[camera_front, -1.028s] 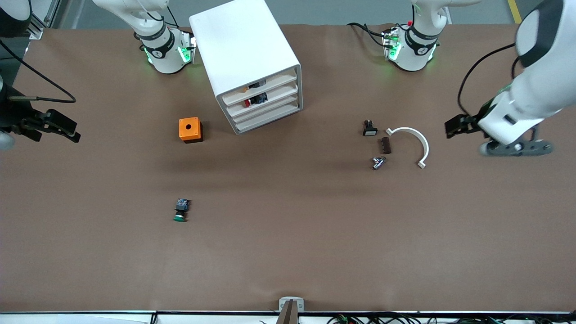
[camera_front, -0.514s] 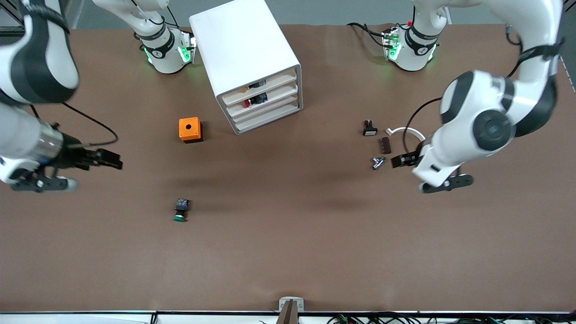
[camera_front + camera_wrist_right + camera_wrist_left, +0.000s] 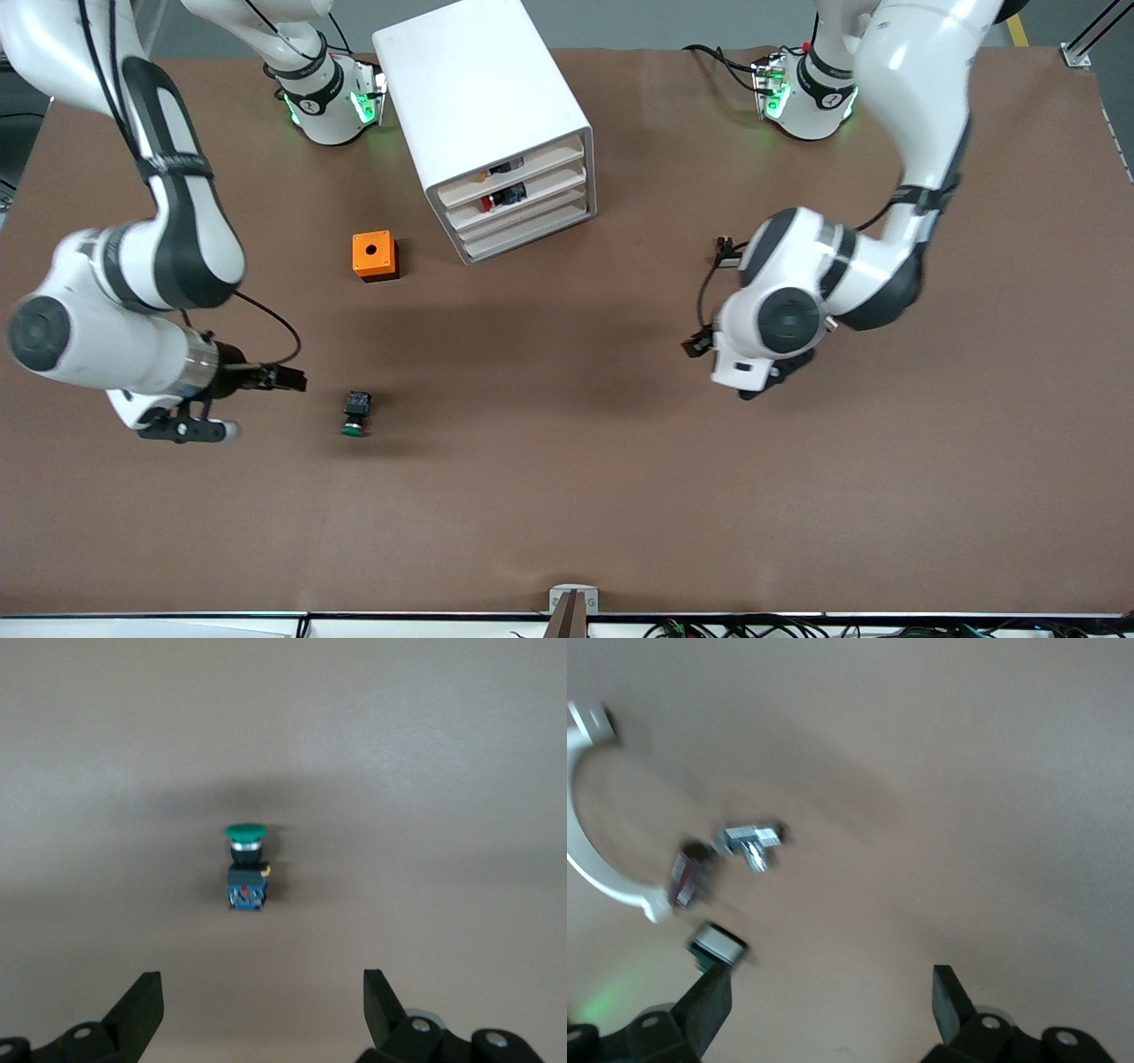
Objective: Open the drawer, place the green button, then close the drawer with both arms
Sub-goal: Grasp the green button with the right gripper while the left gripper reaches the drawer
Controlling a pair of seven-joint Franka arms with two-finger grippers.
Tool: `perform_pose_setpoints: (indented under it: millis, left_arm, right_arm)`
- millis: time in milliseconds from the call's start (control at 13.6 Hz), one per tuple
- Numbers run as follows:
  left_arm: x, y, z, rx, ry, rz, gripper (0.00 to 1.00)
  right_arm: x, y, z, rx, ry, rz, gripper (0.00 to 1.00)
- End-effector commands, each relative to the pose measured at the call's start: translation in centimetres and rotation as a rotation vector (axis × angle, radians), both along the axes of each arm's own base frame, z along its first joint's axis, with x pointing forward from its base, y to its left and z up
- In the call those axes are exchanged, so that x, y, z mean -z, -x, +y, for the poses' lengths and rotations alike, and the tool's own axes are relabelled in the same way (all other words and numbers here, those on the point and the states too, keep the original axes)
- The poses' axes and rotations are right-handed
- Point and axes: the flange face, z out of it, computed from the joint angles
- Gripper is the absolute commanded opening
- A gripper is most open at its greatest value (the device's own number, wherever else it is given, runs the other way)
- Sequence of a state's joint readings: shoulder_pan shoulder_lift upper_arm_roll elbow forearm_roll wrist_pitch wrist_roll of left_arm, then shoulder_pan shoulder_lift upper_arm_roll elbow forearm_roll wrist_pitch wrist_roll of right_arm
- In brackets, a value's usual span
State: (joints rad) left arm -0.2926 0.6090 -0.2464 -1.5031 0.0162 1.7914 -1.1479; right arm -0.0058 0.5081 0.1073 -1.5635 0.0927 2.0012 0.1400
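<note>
The white cabinet [image 3: 483, 106] stands toward the robots' bases, and its third drawer [image 3: 524, 223] is shut. The green-capped button [image 3: 356, 414] lies on its side on the brown table, nearer the front camera than the orange cube. It also shows in the right wrist view [image 3: 246, 866]. My right gripper [image 3: 288, 379] is open and empty, well above the table beside the button on the right arm's end; its wrist view [image 3: 261, 1010] shows the fingers apart with the button ahead of them. My left gripper [image 3: 695, 344] is open and empty over the table near the small parts, as its wrist view [image 3: 833, 1005] shows.
An orange cube with a round hole [image 3: 375, 255] sits beside the cabinet. A white-capped button [image 3: 718, 945], a metal part [image 3: 751, 840], a brown piece [image 3: 687, 875] and a white arc [image 3: 602, 877] lie toward the left arm's end, mostly hidden under the left arm in the front view.
Both arms swung in from the table's ends. The right gripper came close beside the green button. The left gripper passed over the small parts toward the table's middle.
</note>
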Motion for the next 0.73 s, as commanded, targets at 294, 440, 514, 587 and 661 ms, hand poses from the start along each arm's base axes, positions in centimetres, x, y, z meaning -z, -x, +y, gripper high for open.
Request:
perform_pose_setpoints:
  millis: [294,440,514,587,661]
  left_arm:
    - [5.5,4.1,-9.1,-0.398,-0.027,0.159,1.00]
    - [6.1,5.0,-10.5,-0.557,-0.031,0.245,1.00]
    - [6.5,5.2,-10.9,-0.659,-0.015,0.326,1.00]
    - [6.8,5.5,-11.4,-0.736,0.001,0.400,1.00]
    - [7.0,5.7,-11.8,-0.781,0.008,0.446,1.00]
  right_arm:
    - [10.6,-0.8,2.7,0.075,-0.016,-0.054,1.00]
    - [13.1,0.1,4.0,0.087,-0.029,-0.070,1.00]
    - [14.3,0.6,4.2,0.091,-0.028,-0.064,1.00]
    - [14.7,0.9,4.5,0.088,-0.027,-0.059,1.00]
    - [15.0,1.1,4.7,0.084,-0.026,-0.056,1.00]
